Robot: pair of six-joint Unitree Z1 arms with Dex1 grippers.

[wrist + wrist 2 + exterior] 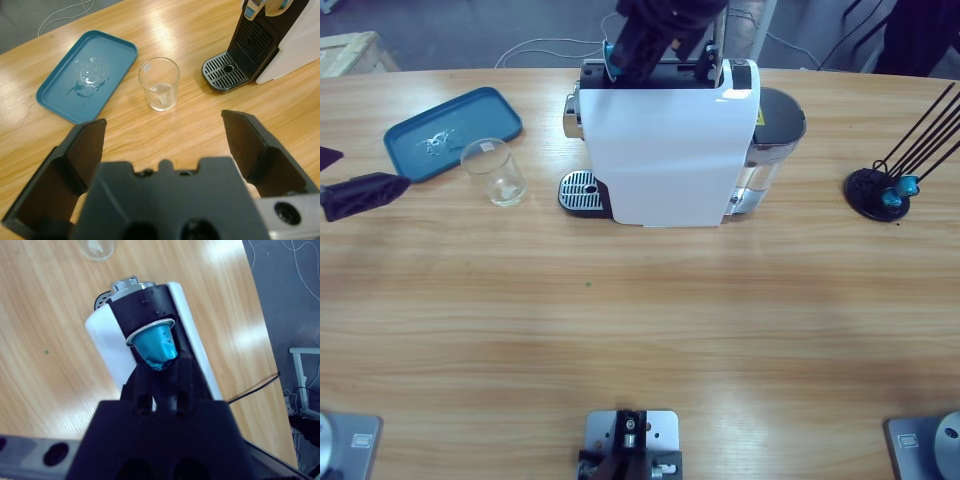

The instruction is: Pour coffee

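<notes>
The long wooden tabletop (640,320) has a smooth, lightly glossy grain. The white plastic coffee machine (665,150) looks smooth and satiny, its round drip grille (225,71) perforated metal. The clear drinking glass (159,83) is shiny; the teal-blue rectangular tray (65,90) is matt plastic. The teal-blue foil capsule (156,345) gleams, crinkled.

Glass (494,172) betw tray (415,140) & machine (665,150); capsule rack (882,190) well apart at machine's other side.

White coffee machine (670,150), teal tray (450,130), clear glass (495,172), teal-blue capsule (156,345), light wooden table (640,320).
</notes>
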